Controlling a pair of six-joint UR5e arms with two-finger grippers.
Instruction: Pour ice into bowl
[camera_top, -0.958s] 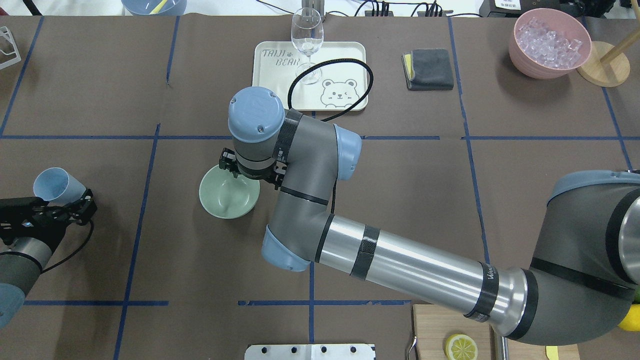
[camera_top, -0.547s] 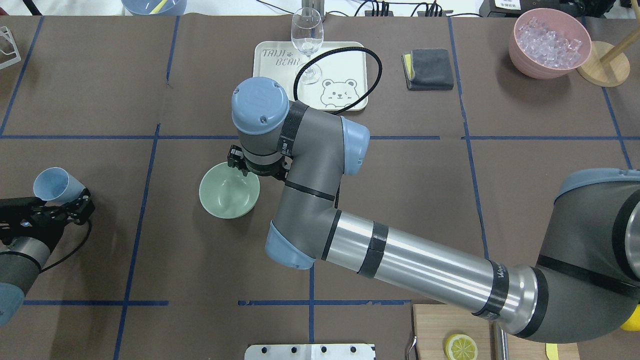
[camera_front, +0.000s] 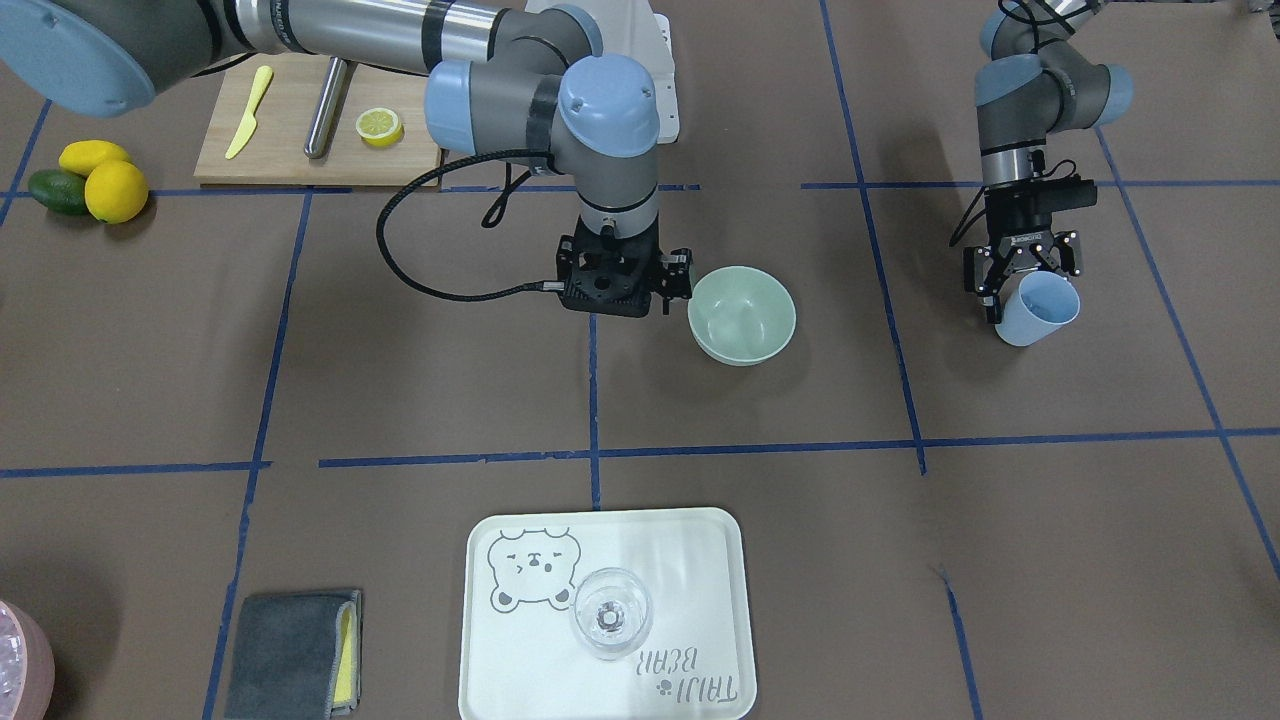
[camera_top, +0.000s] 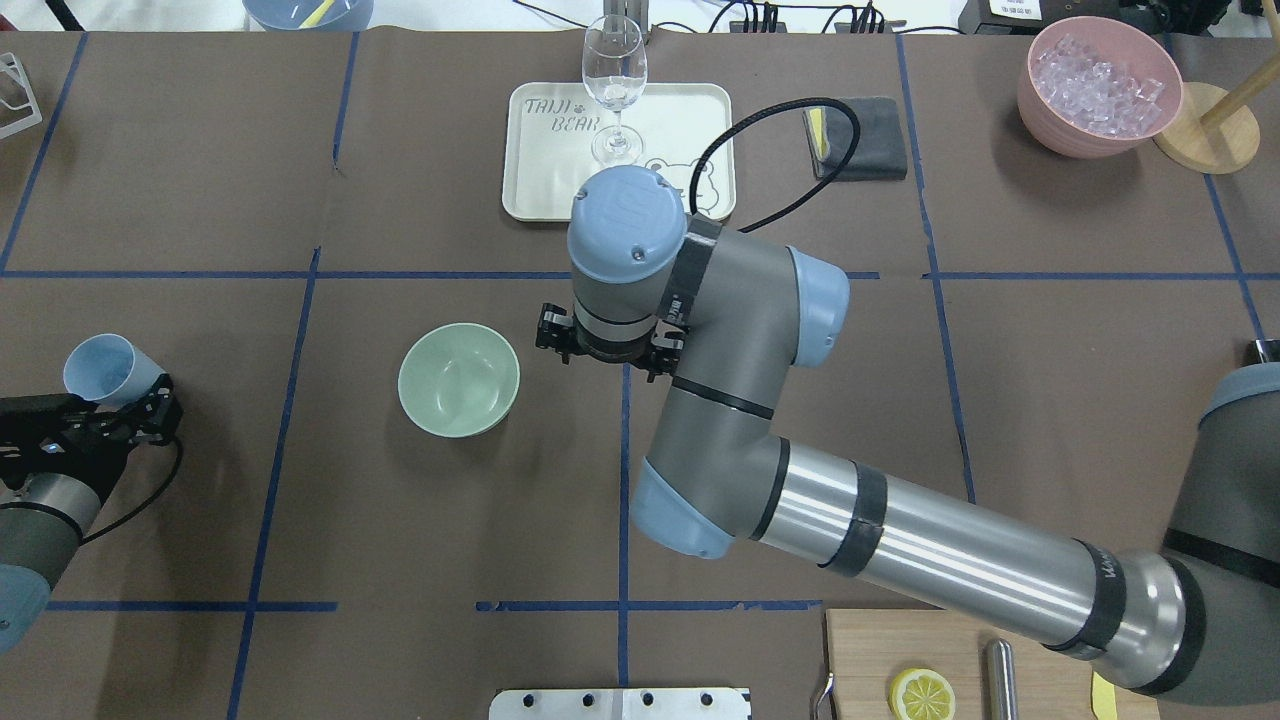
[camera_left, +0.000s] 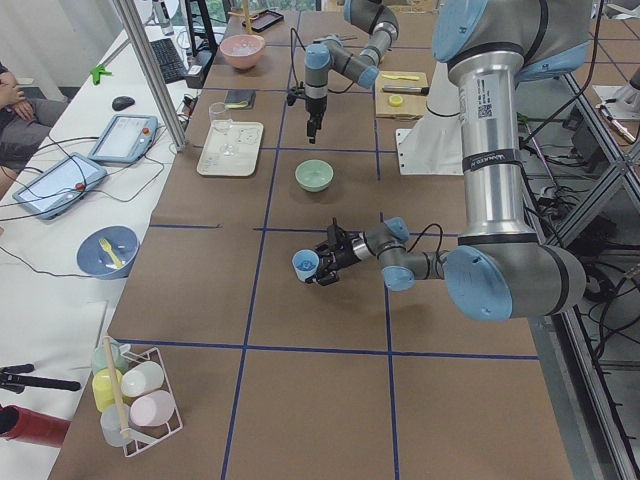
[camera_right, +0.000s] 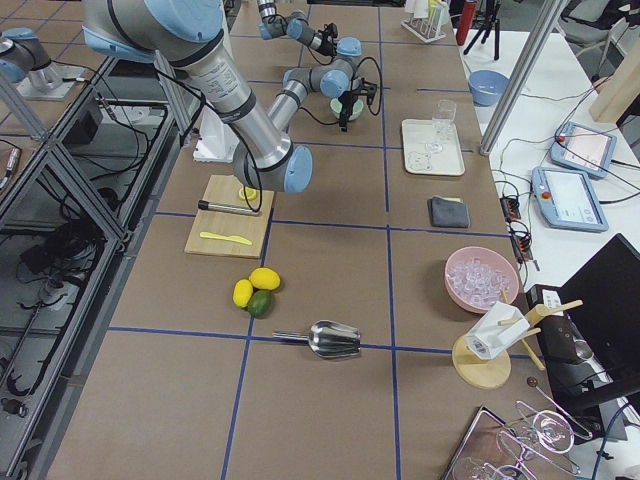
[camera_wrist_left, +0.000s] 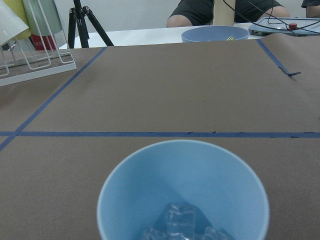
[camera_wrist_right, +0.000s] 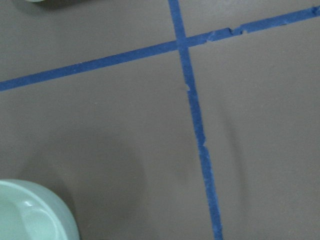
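The pale green bowl (camera_top: 458, 380) stands empty on the brown table, and also shows in the front view (camera_front: 742, 312) and the right wrist view (camera_wrist_right: 30, 215). My left gripper (camera_front: 1020, 275) is closing on a light blue cup (camera_top: 100, 365), standing upright at the table's left, far from the bowl. A few clear ice cubes (camera_wrist_left: 180, 222) lie at the bottom of the cup (camera_wrist_left: 182, 190). My right gripper (camera_front: 612, 300) points down just beside the bowl, apart from it. It holds nothing and its jaws look open.
A white tray (camera_front: 690, 580) with a wine glass (camera_front: 611, 612) is beyond the bowl. A pink bowl of ice (camera_top: 1098, 85), a grey cloth (camera_top: 870, 135), and a cutting board (camera_front: 300, 120) with a lemon half stand around the edges.
My right gripper has moved right, from over the bowl's rim to the table beside it. The bowl stayed put. The left gripper and cup barely moved.
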